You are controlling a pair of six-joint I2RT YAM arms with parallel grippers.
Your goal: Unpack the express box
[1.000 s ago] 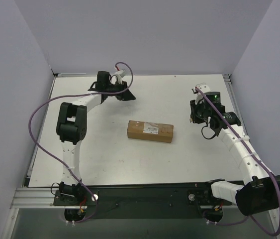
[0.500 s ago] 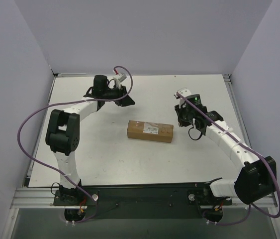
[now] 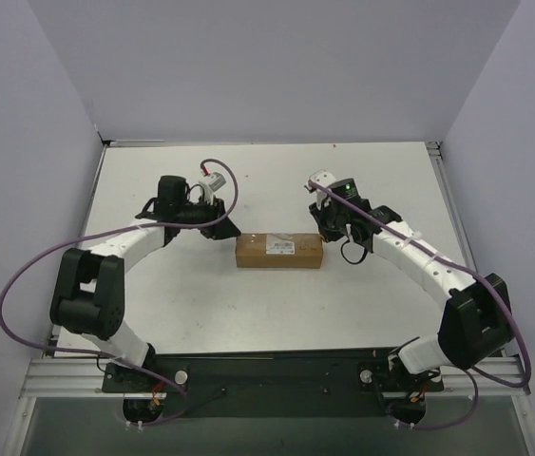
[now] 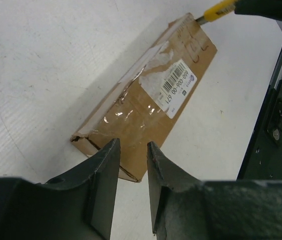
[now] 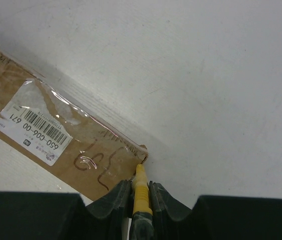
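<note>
Both arms have swung in and now bracket the express box (image 3: 279,251), which seems to have slid slightly leftward.

On the left, the left claw (image 4: 132,150) has come down to the box's left end. Its fingers stand partly apart with nothing between them, just short of the cardboard and not visibly touching it.

In the middle, the box lies flat on the counter with its length running left to right. It is still sealed, with clear tape over the top seam and the white barcode label (image 4: 178,87) facing up.

On the right, the right claw (image 5: 139,185) is clamped tight on a yellow utility knife (image 5: 141,175). The knife's tip now sits at the top corner of the box's right end, right where the tape begins.

My reading is that the approach is finished and the cut is about to start, with the left claw placed to steady the box while the blade runs along the seam. Nothing has been opened yet.

Counted: two arms, two claws, one box, one label, one knife.
</note>
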